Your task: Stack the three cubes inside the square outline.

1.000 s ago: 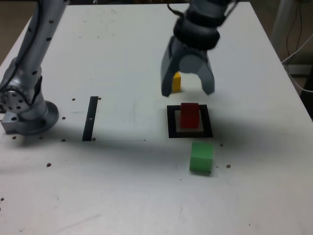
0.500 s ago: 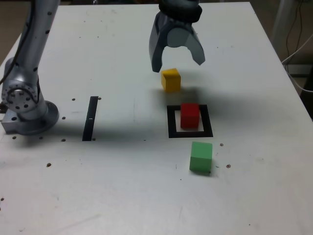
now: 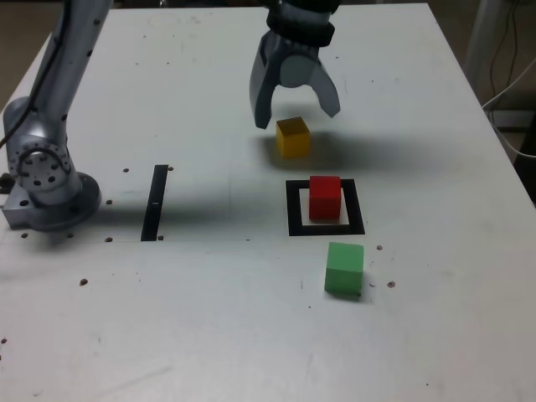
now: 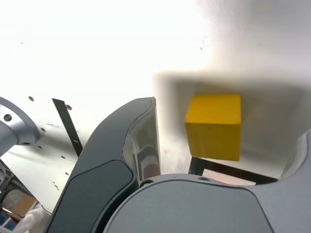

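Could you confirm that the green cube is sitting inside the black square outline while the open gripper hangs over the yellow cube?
Not quite: the exterior view shows the red cube inside the square outline; the green cube sits outside it, nearer the camera. The open gripper does hang over the yellow cube.

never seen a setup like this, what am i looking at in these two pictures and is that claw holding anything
It is a single robot arm bolted to a white table. One picture comes from a camera standing off the arm; the other sits on its wrist, looking past the pincer. The pincer is open and holds nothing; it hangs just above a yellow cube. A red cube sits inside a black square outline, a green cube lies nearer the camera, and a thin black strip lies to the exterior view's left.
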You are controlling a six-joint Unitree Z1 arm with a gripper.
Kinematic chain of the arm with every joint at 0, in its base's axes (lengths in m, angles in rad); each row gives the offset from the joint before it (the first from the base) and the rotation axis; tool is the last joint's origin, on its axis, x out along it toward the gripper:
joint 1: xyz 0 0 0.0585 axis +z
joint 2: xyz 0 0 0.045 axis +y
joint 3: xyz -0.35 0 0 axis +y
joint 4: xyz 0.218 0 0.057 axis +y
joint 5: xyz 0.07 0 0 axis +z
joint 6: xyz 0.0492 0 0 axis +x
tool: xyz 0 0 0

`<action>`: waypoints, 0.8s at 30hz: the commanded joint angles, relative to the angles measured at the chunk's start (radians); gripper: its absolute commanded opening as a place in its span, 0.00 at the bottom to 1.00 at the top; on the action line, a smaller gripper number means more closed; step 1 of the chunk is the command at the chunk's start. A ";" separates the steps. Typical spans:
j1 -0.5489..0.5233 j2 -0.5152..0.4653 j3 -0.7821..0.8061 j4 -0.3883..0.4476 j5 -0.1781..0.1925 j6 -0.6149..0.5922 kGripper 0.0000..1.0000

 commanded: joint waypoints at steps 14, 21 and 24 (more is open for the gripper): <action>0.002 0.063 0.059 -0.075 -0.053 0.017 0.74; -0.001 0.070 0.063 -0.102 -0.031 0.009 0.34; -0.001 0.072 0.067 -0.109 -0.028 0.009 0.33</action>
